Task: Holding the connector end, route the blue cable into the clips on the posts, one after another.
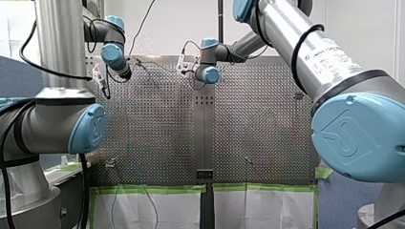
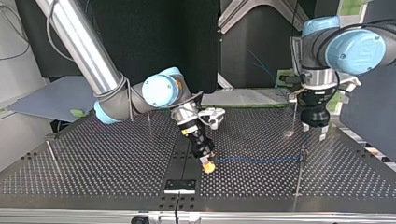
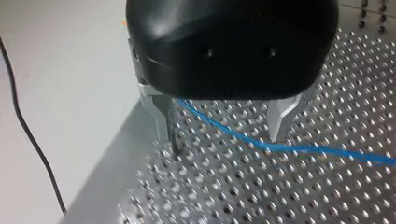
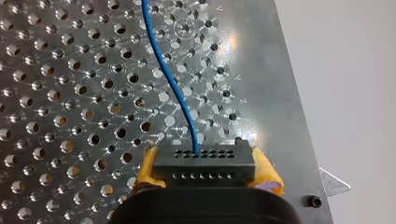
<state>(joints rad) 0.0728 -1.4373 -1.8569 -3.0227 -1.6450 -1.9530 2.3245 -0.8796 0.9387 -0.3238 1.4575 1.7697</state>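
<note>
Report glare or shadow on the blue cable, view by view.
Right wrist view: glare on the table beside the cable. Left wrist view: my left hand hides part of it. Top view: a bright spot on the table; cable faint.

Behind the perforated metal table [image 1: 157,133] we see a pale wall [image 1: 176,24]. White sheets [image 1: 162,210] edged with green tape [image 1: 153,189] border the table's near edge. From across the table we find a dark backdrop [image 2: 154,37] and a grey board [image 2: 51,100] beside it.

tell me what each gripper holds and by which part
My right gripper clamps the black connector by its two sides; my left gripper is open, holding nothing.
</note>
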